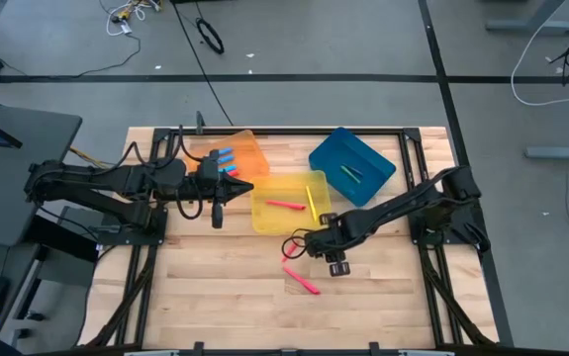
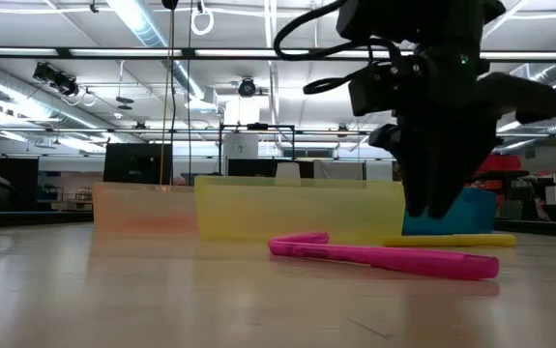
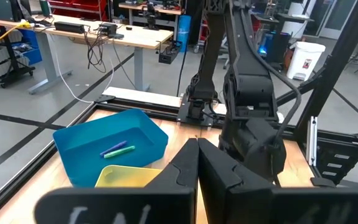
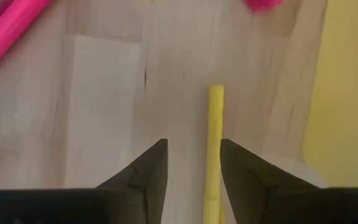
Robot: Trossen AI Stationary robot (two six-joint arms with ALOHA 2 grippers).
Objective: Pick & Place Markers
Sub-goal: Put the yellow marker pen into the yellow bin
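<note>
My right gripper (image 1: pixel 306 242) (image 4: pixel 193 163) is open and points down just above the table, near the yellow tray's near edge. A yellow marker (image 4: pixel 215 149) (image 2: pixel 452 240) lies flat on the wood between its fingers, close to one of them. Two pink markers (image 1: pixel 304 281) (image 2: pixel 384 256) (image 4: pixel 10 28) lie on the table beside it. My left gripper (image 1: pixel 239 186) (image 3: pixel 197 168) is shut and empty, hovering between the orange tray (image 1: pixel 249 148) and the yellow tray (image 1: pixel 264 216). Blue and red markers (image 1: pixel 225 158) lie in the orange tray. A pink one (image 1: pixel 284 205) and a yellow one lie in the yellow tray.
The blue tray (image 1: pixel 373 158) (image 3: pixel 79 146) at the far right holds a purple and a green marker (image 3: pixel 117 150). The three trays stand in a row across the table's far half. Bare wood (image 1: pixel 225 287) stretches along the near half. Dark frame rails border the table.
</note>
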